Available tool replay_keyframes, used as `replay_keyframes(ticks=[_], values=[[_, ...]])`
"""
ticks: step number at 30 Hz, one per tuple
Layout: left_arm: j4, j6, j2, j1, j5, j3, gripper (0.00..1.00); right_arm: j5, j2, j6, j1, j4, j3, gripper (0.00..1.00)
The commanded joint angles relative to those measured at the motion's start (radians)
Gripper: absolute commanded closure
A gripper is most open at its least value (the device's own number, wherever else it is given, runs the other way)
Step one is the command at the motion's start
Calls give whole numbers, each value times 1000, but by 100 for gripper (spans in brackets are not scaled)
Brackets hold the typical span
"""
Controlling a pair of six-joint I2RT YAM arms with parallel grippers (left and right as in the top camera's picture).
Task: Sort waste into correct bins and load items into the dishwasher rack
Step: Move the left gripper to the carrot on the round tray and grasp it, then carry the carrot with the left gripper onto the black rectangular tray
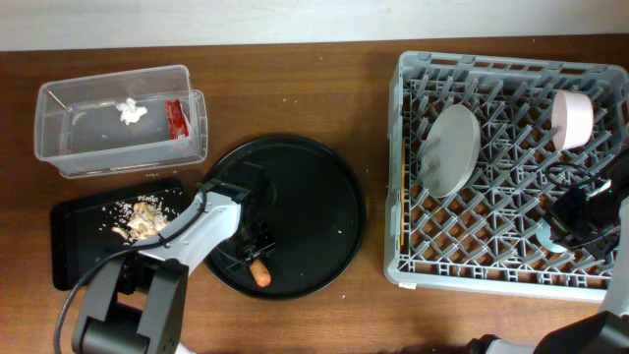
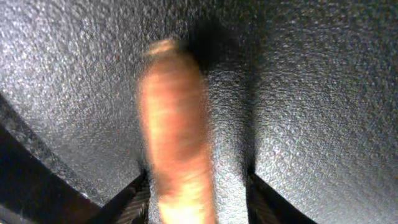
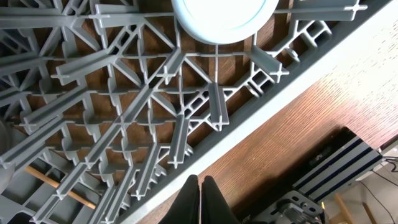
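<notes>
- Wooden table [image 1: 324, 324]: orange carrot [image 2: 177, 124] lies on the round black tray [image 1: 324, 187].
- Left gripper [image 1: 254, 252] is spread, straddling the carrot.
- Right gripper [image 3: 200, 194] is pressed together over the dishwasher rack [image 3: 124, 118].

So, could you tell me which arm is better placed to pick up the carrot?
Left: the left tool straddles the carrot on the round black tray; the right tool is at the dishwasher rack.

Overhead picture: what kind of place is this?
Probably a kitchen-style clean-up bench for robots, not a home kitchen: a dishwasher rack holding a plate, a clear tub holding a red wrapper, on a wooden table.
</notes>
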Motion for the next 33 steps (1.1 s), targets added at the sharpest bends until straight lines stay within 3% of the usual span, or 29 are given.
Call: replay_keyframes(ticks=[1,8,12,16,22,26,33], values=[[-3,-5,-4,9,-65,-9,61,-6,-13,-6,-1,0,-1,96],[-21,-5,-4,9,-64,-9,77,-6,-13,-6,-1,0,-1,96],[-19,-5,-4,9,-64,-8,99,-6,-13,-6,-1,0,-1,96],[-20,-5,-20,10,-69,-6,99,-6,-13,-6,-1,0,-1,96],[-87,-5,-201,43,-285,79,99,-6,-13,-6,-1,0,-1,96],[-85,-5,-310,245,-328,90,100,-6,-13,-6,-1,0,-1,96],[24,-5,-312,700,-330,90,100,-6,-13,-6,-1,0,-1,96]])
